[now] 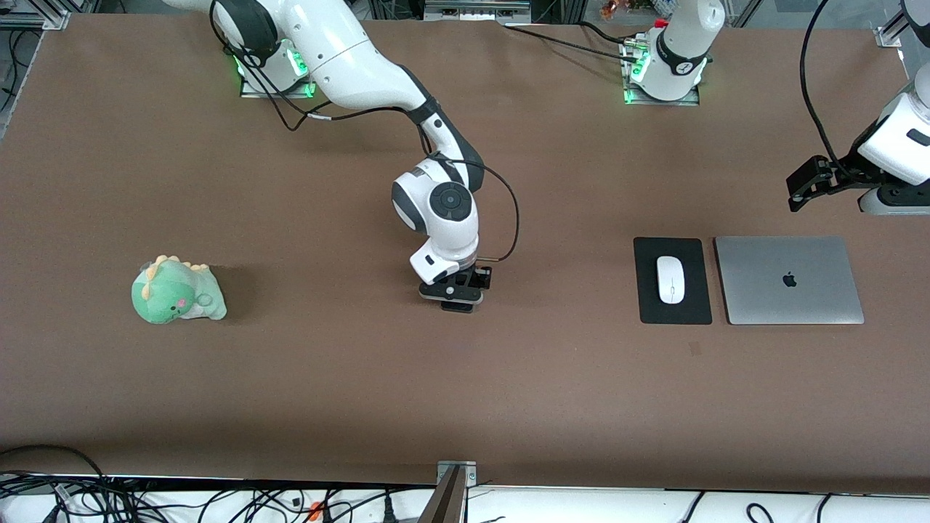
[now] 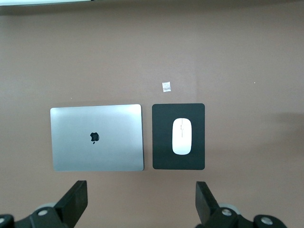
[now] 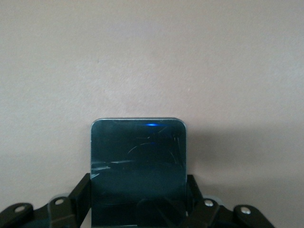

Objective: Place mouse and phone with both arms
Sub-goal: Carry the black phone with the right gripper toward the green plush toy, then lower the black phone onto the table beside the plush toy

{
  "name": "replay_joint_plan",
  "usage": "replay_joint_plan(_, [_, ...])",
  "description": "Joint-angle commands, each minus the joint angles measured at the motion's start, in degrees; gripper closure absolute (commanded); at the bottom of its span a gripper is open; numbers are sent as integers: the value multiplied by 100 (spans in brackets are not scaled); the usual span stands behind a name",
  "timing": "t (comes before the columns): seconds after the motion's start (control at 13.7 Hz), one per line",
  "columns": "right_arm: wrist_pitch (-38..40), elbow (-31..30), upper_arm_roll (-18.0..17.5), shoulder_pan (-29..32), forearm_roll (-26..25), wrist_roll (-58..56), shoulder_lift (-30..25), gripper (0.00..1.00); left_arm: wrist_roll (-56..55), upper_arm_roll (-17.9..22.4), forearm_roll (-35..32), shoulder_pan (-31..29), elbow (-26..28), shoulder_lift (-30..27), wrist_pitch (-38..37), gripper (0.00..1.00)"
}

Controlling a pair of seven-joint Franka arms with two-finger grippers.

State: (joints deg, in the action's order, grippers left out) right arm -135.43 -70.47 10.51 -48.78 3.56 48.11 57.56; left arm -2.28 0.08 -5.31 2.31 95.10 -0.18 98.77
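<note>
Phone (image 3: 137, 166) flat on table, long axis out from right claw (image 1: 459, 290) clamped across it.

The front view looks down steeply from high over the table (image 1: 290, 407) edge, facing both arm bases along its top, and takes in almost the whole brown surface from well back. The left wrist view looks straight down from high up, its own hand (image 2: 141, 209) at the frame's lower edge; it shares with the front view the mouse (image 2: 181, 137), the mouse pad (image 2: 161, 156) and the closed laptop (image 2: 97, 137), seen there turned about, mouse (image 1: 670, 279), mouse pad (image 1: 647, 305) and laptop (image 1: 788, 280). The right wrist view sits very close over the table, looking along its hand (image 3: 137, 209) at the phone (image 3: 137, 152), a spot that the front view shows at the table's middle under the right hand (image 1: 458, 298)
</note>
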Motion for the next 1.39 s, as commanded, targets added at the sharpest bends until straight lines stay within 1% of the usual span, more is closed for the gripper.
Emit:
replay_joint_plan(0.0, [313, 148, -32, 202, 5, -302, -104, 54, -53, 45, 110, 50, 70, -34, 63, 0])
replay_joint_plan(0.15, [796, 131, -49, 508, 40, -914, -410, 54, -70, 10, 101, 50, 61, -43, 46, 0])
replay_joint_plan(0.22, [946, -9, -58, 675, 57, -1353, -569, 54, -70, -33, 101, 50, 0, -17, 54, 0])
replay_joint_plan(0.37, [1193, -413, -49, 1088, 346, -2371, -1017, 54, -70, -34, 101, 50, -27, -17, 28, 0])
replay_joint_plan(0.51, [1361, -913, -32, 1536, 444, -3252, -1395, 54, -70, -43, 101, 50, -45, -8, 28, 0])
replay_joint_plan(0.73, [1107, -1818, -14, 2055, 444, -4158, -1835, 54, -70, -43, 101, 59, -45, -17, 19, 0])
replay_joint_plan(0.88, [556, -2538, 82, 2188, 444, -4424, -2089, 54, -70, -43, 101, 50, -45, -17, -24, 0])
replay_joint_plan(1.02, [-25, -3101, 109, 2355, 444, -4722, -2178, 54, -70, -43, 101, 50, -45, -17, -60, 0])
replay_joint_plan(1.1, [-210, -3261, 109, 2478, 444, -4793, -2179, 54, -70, -43, 101, 50, -45, -17, -60, 0])
replay_joint_plan(1.32, [-309, -3306, 109, 2610, 444, -4794, -2100, 52, -70, -43, 101, 50, -45, -17, -68, 0])
